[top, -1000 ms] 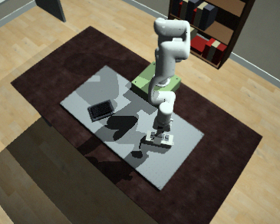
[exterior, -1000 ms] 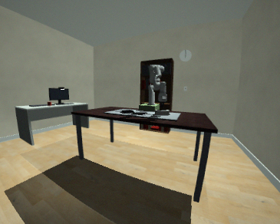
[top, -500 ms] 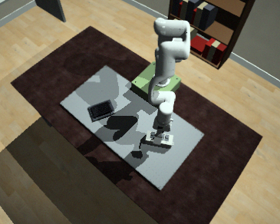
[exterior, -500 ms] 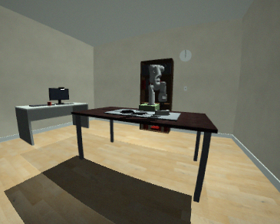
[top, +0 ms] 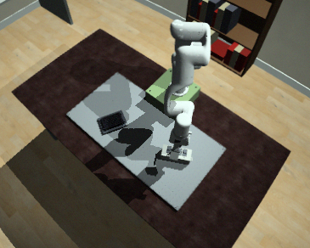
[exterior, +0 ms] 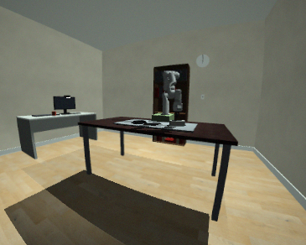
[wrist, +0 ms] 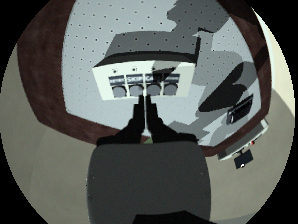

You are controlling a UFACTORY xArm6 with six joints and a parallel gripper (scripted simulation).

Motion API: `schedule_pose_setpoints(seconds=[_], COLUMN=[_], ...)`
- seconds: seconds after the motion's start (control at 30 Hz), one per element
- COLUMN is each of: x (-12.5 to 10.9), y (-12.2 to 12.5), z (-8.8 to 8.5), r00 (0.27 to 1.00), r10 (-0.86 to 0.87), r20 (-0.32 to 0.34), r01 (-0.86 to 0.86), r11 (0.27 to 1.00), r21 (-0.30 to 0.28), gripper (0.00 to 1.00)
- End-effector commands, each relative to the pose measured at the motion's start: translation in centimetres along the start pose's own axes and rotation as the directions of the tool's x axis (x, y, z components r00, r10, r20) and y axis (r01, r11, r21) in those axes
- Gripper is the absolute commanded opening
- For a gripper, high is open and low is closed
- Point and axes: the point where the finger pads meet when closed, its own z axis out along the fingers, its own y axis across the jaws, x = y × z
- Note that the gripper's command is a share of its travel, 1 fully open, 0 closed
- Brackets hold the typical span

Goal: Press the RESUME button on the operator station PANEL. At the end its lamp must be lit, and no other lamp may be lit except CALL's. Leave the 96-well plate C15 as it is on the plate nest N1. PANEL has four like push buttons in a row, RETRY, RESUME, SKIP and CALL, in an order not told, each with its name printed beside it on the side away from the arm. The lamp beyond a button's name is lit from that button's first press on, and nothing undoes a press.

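Note:
The operator station PANEL (top: 180, 154) is a small white box on the grey mat, near the mat's right front part. In the wrist view the PANEL (wrist: 147, 76) shows a row of several dark buttons. The printed names are too small to read, and I see no lamp glowing. My gripper (wrist: 145, 102) is shut and empty. Its tips hang just above the button row, near the middle of the row. In the top view the gripper (top: 175, 147) stands upright over the PANEL. The dark 96-well plate C15 (top: 111, 121) lies on its nest at the mat's left, and it also shows in the wrist view (wrist: 240, 111).
The arm's green base block (top: 172, 90) stands behind the PANEL at the mat's back edge. The mat lies on a dark brown table (exterior: 158, 126). A bookshelf (top: 232, 30) stands behind the table.

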Motion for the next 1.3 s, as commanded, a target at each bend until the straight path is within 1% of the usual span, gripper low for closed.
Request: schedule_pose_setpoints(seconds=[0.0,0.27,0.43,0.5,0.7,1.13,1.27], x=[0.1,0.1,0.0,0.0,-0.2,-0.2,-0.2], y=[0.0,0.0,2.1,2.1,4.5,4.5,4.5], z=[-0.1,-0.1,-1.5,-1.5,-3.1,-3.1,-2.5], r00=[1.000,1.000,1.000,1.000,1.000,1.000,1.000], r10=[0.000,0.000,0.000,0.000,0.000,0.000,0.000], r20=[-0.004,-0.004,-0.004,-0.004,-0.004,-0.004,-0.004], r01=[0.000,0.000,0.000,0.000,0.000,0.000,0.000], r11=[1.000,1.000,1.000,1.000,1.000,1.000,1.000], r21=[0.001,0.001,0.000,0.000,0.000,0.000,0.000], gripper=[0.00,0.00,0.00,0.00,0.00,0.00,0.00])
